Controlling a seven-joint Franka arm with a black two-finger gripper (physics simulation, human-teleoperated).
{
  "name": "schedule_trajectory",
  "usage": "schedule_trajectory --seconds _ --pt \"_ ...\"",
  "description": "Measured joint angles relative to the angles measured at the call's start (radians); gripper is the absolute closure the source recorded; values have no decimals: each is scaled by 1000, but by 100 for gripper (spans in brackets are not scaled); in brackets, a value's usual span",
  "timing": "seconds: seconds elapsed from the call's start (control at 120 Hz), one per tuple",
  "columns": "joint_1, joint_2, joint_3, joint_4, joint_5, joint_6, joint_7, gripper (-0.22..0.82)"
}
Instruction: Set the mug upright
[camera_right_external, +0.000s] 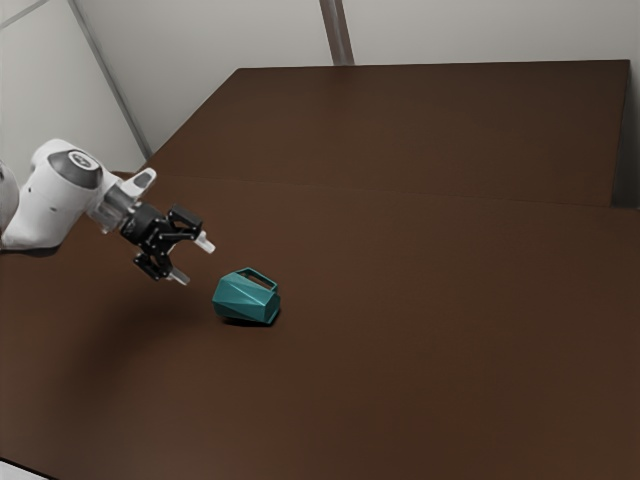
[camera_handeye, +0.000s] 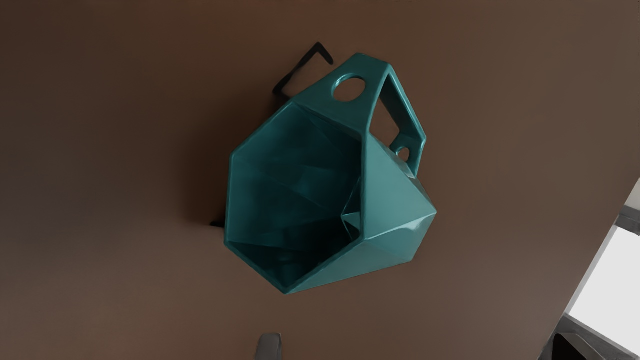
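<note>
A teal faceted mug (camera_right_external: 245, 300) lies tipped on its side on the brown table, its handle at the upper side. Up and to the exterior view's left of it, the gripper (camera_right_external: 193, 260) hangs above the table with its two fingers spread and nothing between them. In the wrist view the mug (camera_handeye: 395, 200) shows its hollow mouth and its angular handle with round holes. The gripper (camera_handeye: 419, 347) appears there too, a grey fingertip (camera_handeye: 270, 347) standing apart from the mug.
The brown tabletop (camera_right_external: 450, 330) stretches around the mug, with a raised-looking brown panel (camera_right_external: 430, 130) behind it. Pale walls (camera_right_external: 480, 30) stand beyond. A white surface (camera_handeye: 610, 285) borders the table in the wrist view.
</note>
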Motion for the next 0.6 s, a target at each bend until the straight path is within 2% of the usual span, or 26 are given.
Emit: schedule_trajectory --seconds 0.35,0.6 --pt "-1 88 6 -31 -164 31 217 1" --pt "-25 106 7 -26 -243 57 311 1"
